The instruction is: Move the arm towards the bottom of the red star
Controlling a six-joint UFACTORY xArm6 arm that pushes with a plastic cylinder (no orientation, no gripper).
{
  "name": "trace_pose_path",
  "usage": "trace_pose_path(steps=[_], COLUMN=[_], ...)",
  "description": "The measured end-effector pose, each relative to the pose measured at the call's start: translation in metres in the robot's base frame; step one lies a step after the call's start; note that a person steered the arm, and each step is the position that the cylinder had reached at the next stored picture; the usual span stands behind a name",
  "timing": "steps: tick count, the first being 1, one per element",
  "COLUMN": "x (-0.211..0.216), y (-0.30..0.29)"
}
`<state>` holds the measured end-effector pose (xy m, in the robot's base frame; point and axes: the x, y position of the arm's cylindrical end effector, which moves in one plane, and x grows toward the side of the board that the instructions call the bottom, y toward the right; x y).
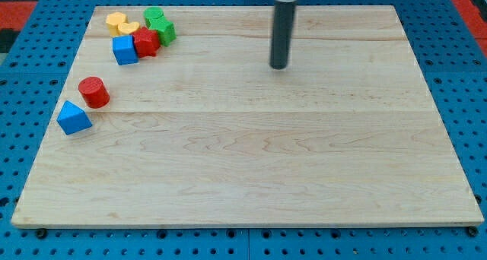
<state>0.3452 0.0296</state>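
My tip (279, 65) rests on the pale wooden counter (251, 161) in the upper middle of the frame. This rod carries no claw, so nothing is grasped. The red star-shaped block (146, 42) lies in a cluster, upper left, touching a blue cube (125, 50) and green block (164, 32).

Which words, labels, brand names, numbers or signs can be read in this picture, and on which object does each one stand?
None: no readable text, number or sign shows anywhere.
The wooden board, the blue pegboard under it, my tip and the blocks, such as the red star and the red cylinder, are all plain and unmarked.
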Motion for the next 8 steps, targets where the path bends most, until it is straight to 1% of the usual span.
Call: trace_pose_path(steps=[1, 4, 6, 7, 8], x=[0.0, 0.021, 0.021, 0.021, 0.014], y=[-0.064, -0.171, -0.176, -0.206, -0.21])
